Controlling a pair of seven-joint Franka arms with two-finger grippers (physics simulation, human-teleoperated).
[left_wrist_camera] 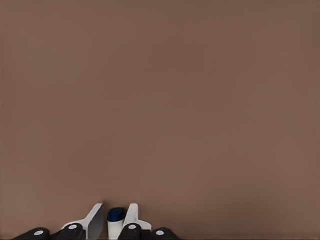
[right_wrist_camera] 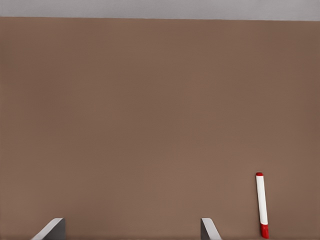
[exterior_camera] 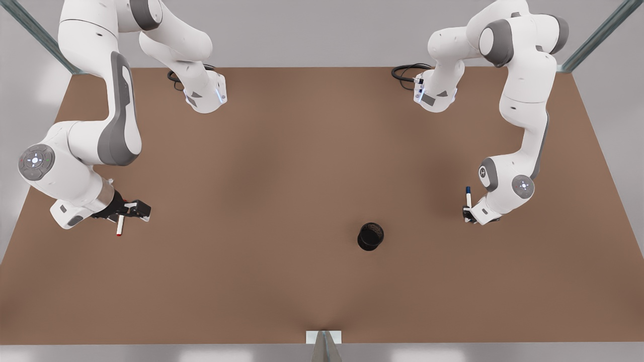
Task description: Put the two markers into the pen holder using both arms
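The holder stands on the brown table, a little right of centre in the front view and toward the near edge, with no marker seen in it.

The blue marker is at the front view's right, well apart from the holder. The left wrist view shows its blue cap between the white fingertips, which sit close on both sides of the barrel, so the left gripper appears clamped on it. Whether it is lifted off the table cannot be told.

The red marker is at the front view's left, also well apart from the holder. In the right wrist view it lies flat on the table, just outside one of the spread fingertips, not between them. The right gripper is open beside it and grips nothing.

My reading is that the task is at an early stage: one marker is seized, the other not yet, and neither is in the holder. Left to do: take the red marker, carry both across, and drop each in.
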